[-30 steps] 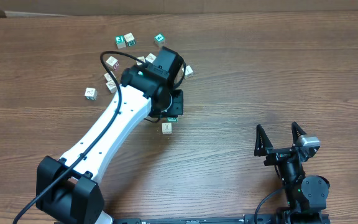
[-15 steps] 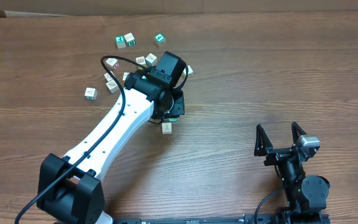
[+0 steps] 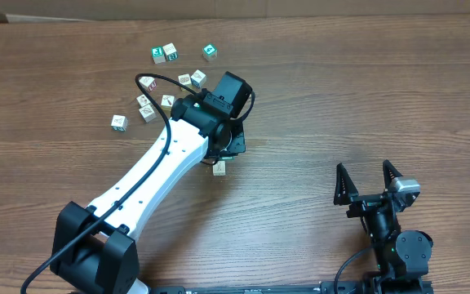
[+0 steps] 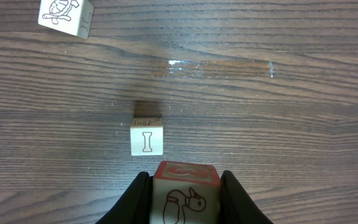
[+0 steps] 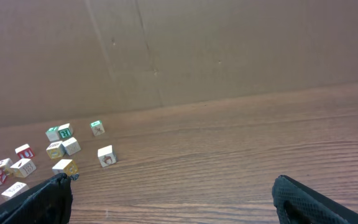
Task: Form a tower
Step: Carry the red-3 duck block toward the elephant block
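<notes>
At centre of table, 12 o'clock of left gripper: lettered cube, lone, likely tower base (no tower stands yet). Gripper clamped on red-printed cube. Advice: centre squarely above base, edges aligned, lower gently before releasing. Right gripper: spread wide, empty.
</notes>
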